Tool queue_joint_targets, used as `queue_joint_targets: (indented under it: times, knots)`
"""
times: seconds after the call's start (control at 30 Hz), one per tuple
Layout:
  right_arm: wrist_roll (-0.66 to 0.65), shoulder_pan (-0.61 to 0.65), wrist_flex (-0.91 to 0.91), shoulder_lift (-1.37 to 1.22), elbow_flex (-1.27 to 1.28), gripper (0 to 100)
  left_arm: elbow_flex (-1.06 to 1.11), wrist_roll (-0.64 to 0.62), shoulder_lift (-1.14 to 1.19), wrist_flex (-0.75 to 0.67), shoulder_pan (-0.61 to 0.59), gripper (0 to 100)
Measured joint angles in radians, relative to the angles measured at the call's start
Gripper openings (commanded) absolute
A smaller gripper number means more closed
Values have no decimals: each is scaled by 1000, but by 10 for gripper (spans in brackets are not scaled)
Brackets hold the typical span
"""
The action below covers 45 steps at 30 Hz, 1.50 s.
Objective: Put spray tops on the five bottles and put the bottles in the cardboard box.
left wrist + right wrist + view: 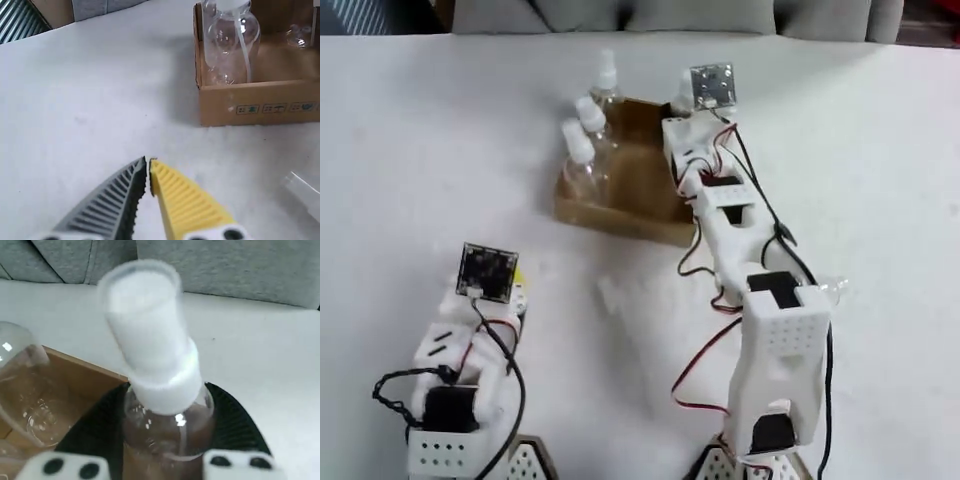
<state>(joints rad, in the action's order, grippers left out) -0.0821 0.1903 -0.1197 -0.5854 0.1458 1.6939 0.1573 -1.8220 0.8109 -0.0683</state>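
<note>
1. High view: the cardboard box (630, 195) sits at upper centre of the table (440, 130). You have three bottles (590, 115) standing along its left side. A fifth bottle (832, 290) lies at the right, half behind the right arm (740, 230).
2. Left wrist view: your left pincer (148, 167) is closed on nothing, apart from the box.
3. Right wrist view: your right pincer (165, 435) grips the fourth bottle (167, 422), tilted, its spray top (150, 335) on, at the box edge. I judge you are boxing it: straighten it, lower it, then release.

Soft, even light washes the white counter (880, 150) bright, nearly to glare. The cardboard box (260, 105) throws a faint, diffuse shadow, and highlights glint on the bottle (172, 427) in my right gripper (167, 445).
</note>
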Motion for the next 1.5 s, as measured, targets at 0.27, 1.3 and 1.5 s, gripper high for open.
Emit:
queue_joint_targets:
  times: [0.27, 1.3, 1.5]
  knots:
    - [0, 0, 9, 0, 0, 156, 0, 0, 0, 0, 0, 21]
    - [-9, 2, 43, -23, 20, 307, 0, 0, -2, -2, -3, 21]
    - [-8, 2, 43, -20, 20, 307, 0, 0, -2, -2, -3, 21]
